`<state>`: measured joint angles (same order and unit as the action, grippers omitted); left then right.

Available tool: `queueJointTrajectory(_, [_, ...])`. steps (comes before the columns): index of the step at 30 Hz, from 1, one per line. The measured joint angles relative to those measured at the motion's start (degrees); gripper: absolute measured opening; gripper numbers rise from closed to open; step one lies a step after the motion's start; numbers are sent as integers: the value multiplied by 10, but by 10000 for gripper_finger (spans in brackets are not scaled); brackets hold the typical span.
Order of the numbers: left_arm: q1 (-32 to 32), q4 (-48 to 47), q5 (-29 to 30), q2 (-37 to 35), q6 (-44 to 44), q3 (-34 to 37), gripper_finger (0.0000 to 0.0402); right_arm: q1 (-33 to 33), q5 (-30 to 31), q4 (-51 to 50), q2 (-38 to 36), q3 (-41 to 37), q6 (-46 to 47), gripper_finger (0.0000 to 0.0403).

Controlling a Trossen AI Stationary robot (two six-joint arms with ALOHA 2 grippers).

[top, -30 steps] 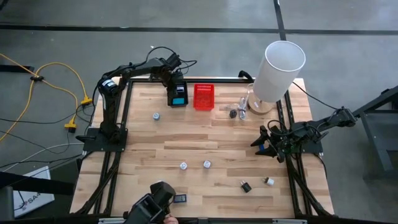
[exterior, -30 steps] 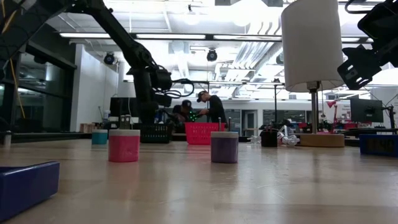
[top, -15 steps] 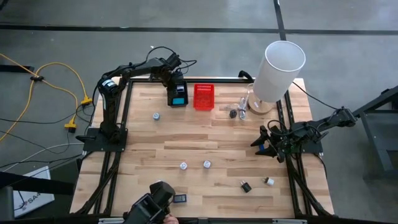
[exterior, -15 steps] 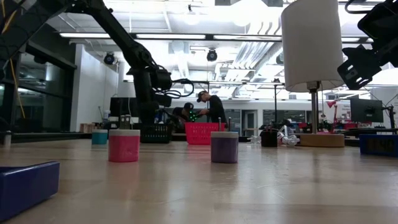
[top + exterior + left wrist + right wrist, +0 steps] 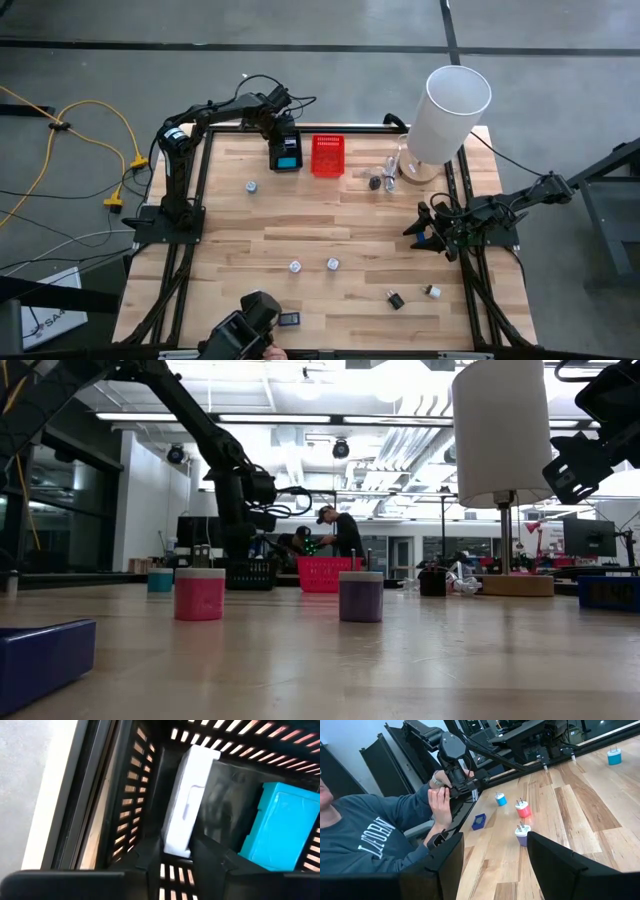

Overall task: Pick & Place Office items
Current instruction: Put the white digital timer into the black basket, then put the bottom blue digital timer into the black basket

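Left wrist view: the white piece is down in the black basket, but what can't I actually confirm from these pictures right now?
- Whether the left pincer has let go of the white bar: left wrist view, the fingers flank its end, contact unclear.
- Black basket contents: high view, the arm covers part of it; low view, the wall hides them.
- Teal piece: left wrist view, cut off by the picture's edge.
- Small items beside the lamp base: high view, too small to identify.

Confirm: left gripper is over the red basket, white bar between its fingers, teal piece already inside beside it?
Not quite. The left gripper is in the black basket, not the red one; the left wrist view shows dark mesh walls. The rest stands: the white bar sits between its fingers, with the teal piece inside beside it.
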<state>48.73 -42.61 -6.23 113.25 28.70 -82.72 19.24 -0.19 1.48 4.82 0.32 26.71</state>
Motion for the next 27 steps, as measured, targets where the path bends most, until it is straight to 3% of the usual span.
queueJointTrajectory(7, [0,0,-7,0,0,0,147,0,0,0,0,0,0,204])
queueJointTrajectory(18, [2,-1,-5,-3,-1,-1,151,0,0,0,0,0,0,204])
queueJointTrajectory(27, [2,-19,9,-47,-2,-1,151,0,0,0,0,0,0,204])
